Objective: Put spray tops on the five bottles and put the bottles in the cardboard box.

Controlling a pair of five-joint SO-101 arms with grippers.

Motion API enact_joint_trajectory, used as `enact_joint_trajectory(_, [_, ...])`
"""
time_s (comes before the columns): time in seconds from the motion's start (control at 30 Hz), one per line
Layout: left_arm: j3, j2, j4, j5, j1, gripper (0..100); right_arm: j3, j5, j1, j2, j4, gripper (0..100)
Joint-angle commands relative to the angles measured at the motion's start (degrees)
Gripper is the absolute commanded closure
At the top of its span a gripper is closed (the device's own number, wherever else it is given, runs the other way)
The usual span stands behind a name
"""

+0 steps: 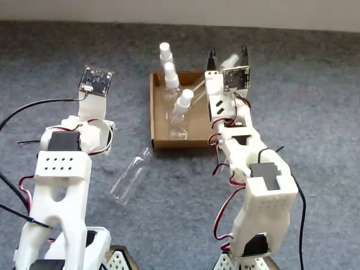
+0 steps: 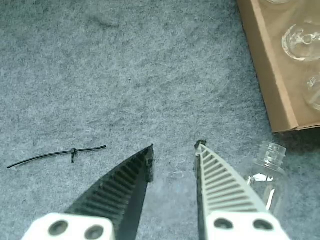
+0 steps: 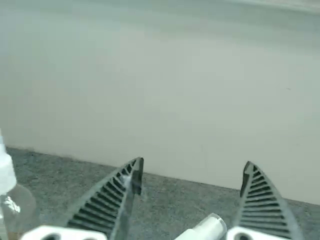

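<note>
Nearest, the uncapped bottle is lying on its side on the table, neck twd the cardboard box, just short of its near wall; prob. the last one w/o a top. Left arm is folded w/ wrist pointing down; left gripper is hanging spread over bare table, bottle just beside its white finger, not between the two. For a good pickup it prob. needs shifting sideways until the fingers are straddling the body, closing below the shoulder and leaving the neck free; clear plastic may roll. Farther on, three capped bottles are standing in a row along the box's left side. Farthest, right arm is moving extended over the box's right wall; right gripper is spread and empty past the far corner, a white spray top lying beneath it.
</note>
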Motion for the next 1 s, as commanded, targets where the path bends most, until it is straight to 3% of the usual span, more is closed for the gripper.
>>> enact_joint_trajectory(0.0, [-0.31,-0.04,-0.97,-0.44,-0.57,87,-0.57,0.88,2.07,-6.55,2.77,74.5])
enact_joint_trajectory(0.37, [-0.22,0.04,-2.29,-0.35,-0.57,87,-0.92,0.53,6.37,-30.81,39.60,74.5])
enact_joint_trajectory(0.57, [0.57,0.04,-2.29,-0.26,-0.57,87,-1.01,0.35,3.30,-41.01,66.68,74.5])
enact_joint_trajectory(0.63, [0.84,0.04,-2.64,-0.26,-0.40,87,-1.01,-3.43,1.01,-42.33,73.89,74.5])
enact_joint_trajectory(0.77, [1.01,0.04,-3.16,-0.26,-0.57,87,-1.01,-13.36,-0.04,-42.07,76.70,74.5])
enact_joint_trajectory(0.97, [1.10,0.04,-3.25,-0.26,-0.57,87,-1.01,-17.05,-0.92,-41.80,76.79,74.5])
